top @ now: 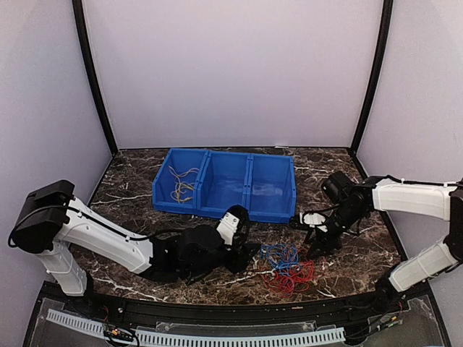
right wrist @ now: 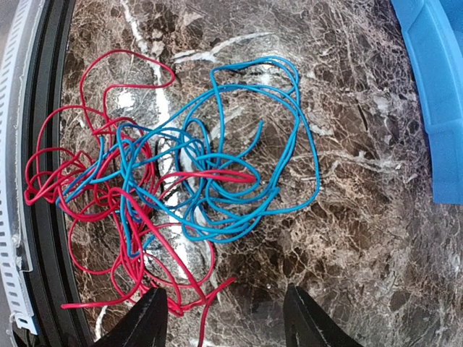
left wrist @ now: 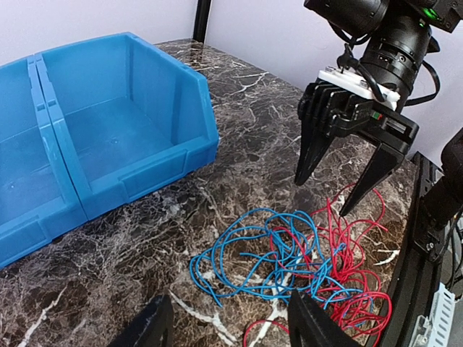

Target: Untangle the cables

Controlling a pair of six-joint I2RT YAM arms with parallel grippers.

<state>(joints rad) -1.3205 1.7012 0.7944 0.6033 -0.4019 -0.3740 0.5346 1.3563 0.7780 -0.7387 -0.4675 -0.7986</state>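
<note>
A tangle of blue cables and red cables lies on the marble table near the front. Blue loops and red loops intertwine in the left wrist view; they also show in the right wrist view, blue and red. Yellow-orange cables lie in the left compartment of the blue bin. My left gripper is open and empty, low, just left of the tangle. My right gripper is open and empty, hovering above the tangle's right edge; it also shows in the left wrist view.
The blue bin's middle and right compartments hold nothing visible. A black rail and white slotted strip run along the table's front edge close to the red loops. Purple walls enclose the table.
</note>
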